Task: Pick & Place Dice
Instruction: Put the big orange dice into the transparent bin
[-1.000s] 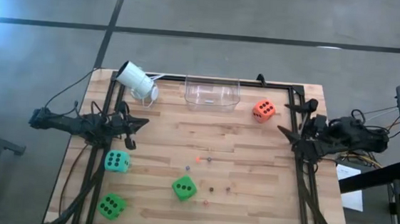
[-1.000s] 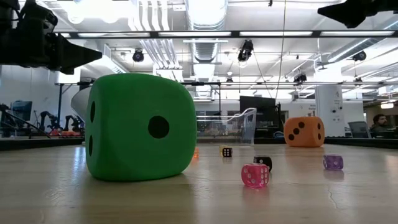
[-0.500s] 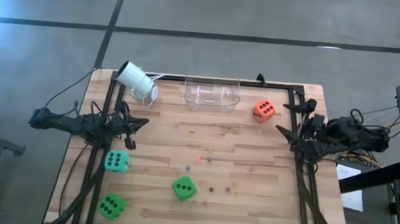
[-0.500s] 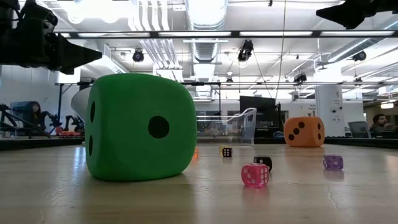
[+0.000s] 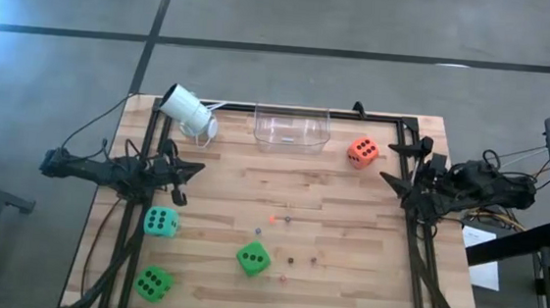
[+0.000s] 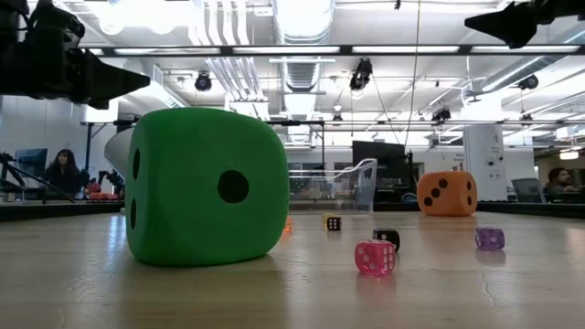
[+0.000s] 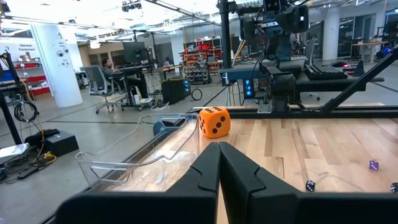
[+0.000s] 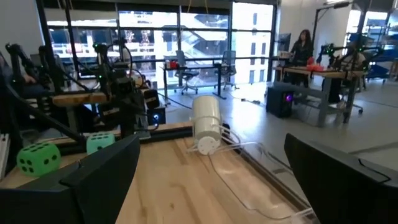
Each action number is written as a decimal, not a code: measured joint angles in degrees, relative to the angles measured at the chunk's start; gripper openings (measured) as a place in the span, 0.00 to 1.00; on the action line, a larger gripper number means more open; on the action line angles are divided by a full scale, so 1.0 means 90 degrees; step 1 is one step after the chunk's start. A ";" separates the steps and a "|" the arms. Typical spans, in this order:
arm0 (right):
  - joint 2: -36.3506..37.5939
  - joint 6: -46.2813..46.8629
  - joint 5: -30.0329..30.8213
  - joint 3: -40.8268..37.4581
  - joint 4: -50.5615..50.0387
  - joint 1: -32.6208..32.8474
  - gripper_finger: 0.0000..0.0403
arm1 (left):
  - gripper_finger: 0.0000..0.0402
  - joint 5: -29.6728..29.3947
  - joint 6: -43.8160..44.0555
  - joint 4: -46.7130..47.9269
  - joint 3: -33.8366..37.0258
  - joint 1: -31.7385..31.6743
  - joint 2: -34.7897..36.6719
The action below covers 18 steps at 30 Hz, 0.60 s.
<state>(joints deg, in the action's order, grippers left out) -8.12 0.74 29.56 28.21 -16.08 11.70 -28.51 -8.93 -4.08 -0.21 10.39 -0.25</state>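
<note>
With the left gripper (image 5: 198, 171) sitting pinched shut at the table's (image 5: 373, 280) left edge and the right gripper (image 5: 388, 180) gaping wide at its right edge, the dice (image 5: 254, 260) are lying mid-table, risking the tiny ones scattering if nudged.

The desk (image 5: 349, 219) was pale wood in butcher-block strips, framed in black. Two big dice (image 5: 253, 260) (image 5: 152, 283) were bright green, one (image 5: 160, 222) teal, one (image 5: 363, 152) orange-red, all with black pips. The tiny dice showed pink (image 6: 375, 258), purple (image 6: 489, 238) and black (image 6: 386, 238). The cup (image 5: 189, 112) was white, the bin (image 5: 292, 129) clear.
</note>
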 joint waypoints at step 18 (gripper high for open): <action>-0.2568 0.2786 0.1578 0.2866 -0.4659 -0.0005 0.99 | 0.03 0.0000 0.0000 -0.0001 0.0002 -0.0002 -0.0001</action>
<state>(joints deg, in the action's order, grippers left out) -31.23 25.81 43.76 54.00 -58.01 11.66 -28.51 -8.93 -4.09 -0.19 10.37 -0.25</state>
